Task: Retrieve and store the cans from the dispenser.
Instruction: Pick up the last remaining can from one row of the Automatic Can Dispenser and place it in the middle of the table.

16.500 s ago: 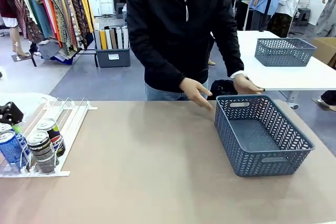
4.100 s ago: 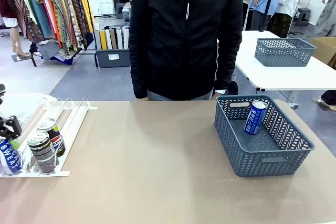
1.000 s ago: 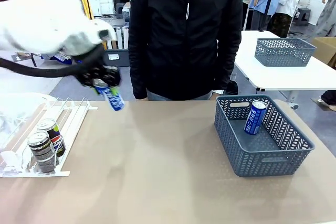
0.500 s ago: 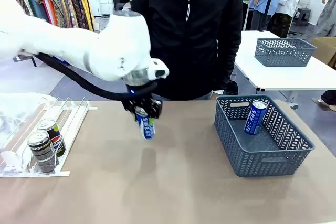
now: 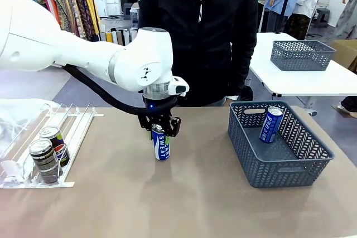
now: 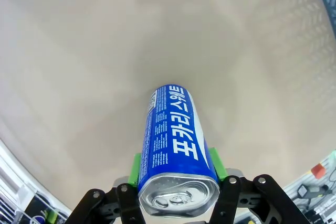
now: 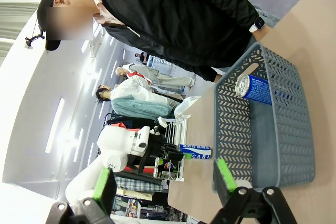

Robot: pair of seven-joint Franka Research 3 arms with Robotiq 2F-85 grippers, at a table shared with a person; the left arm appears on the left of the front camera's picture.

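Plainly, the left arm (image 5: pixel 83 54) reaches in from the left over the middle of the table. Its left gripper (image 5: pixel 161 128) points straight down and pinches the blue can (image 5: pixel 160 144) by its top, green pads on either side. That top hold keeps the can upright, which suits setting it down or lowering it into something. Whether its base touches the table or hangs just above it, I cannot tell from the front.

The grey basket (image 5: pixel 290 178) sits to the right, well apart from that can. It looks like the store, since a second blue can (image 5: pixel 272 124) leans against its far wall. The right gripper (image 7: pixel 164 179) is spread with nothing between its pads, facing the basket from the right side.

The white rack (image 5: pixel 78 118) lies at the left. Its dark cans (image 5: pixel 42 150) are crowded at the near end against the stoppers, as the slope intends, so more are left to fetch.

The table (image 5: pixel 184 204) is plain, smooth tan. A person in a black jacket (image 5: pixel 198 32) stands at the far edge. Beyond are clothes rails on the far left and, far right, a white table with another basket (image 5: pixel 301 55).
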